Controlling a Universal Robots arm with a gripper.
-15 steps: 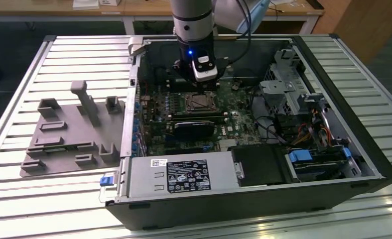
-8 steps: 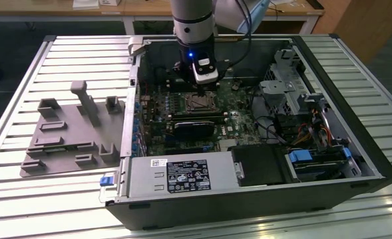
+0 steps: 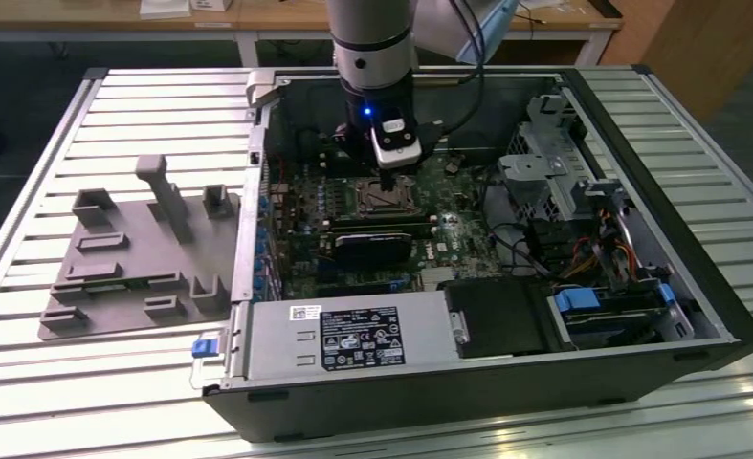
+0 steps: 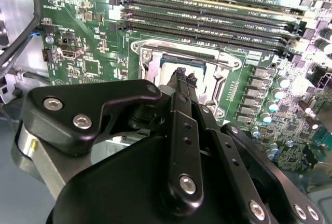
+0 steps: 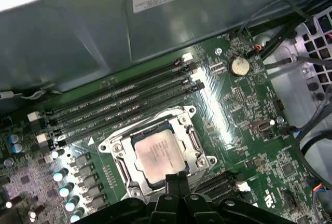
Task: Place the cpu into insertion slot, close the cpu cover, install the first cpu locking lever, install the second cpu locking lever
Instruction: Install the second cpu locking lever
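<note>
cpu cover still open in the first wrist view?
No. The cpu cover lies flat around the cpu seated in the insertion slot, its frame down on all visible sides.

One cpu (image 5: 160, 155), one cpu cover (image 5: 111, 144) (closed), four memory slots (image 5: 119, 111).

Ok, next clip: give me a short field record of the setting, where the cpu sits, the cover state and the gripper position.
setting: open computer case on a slatted table
cpu: seated in the insertion slot, metal top showing
cpu cover: lying closed around the cpu
gripper: fingertips together, low over the socket's edge, holding nothing
memory slots: beside the socket
</note>
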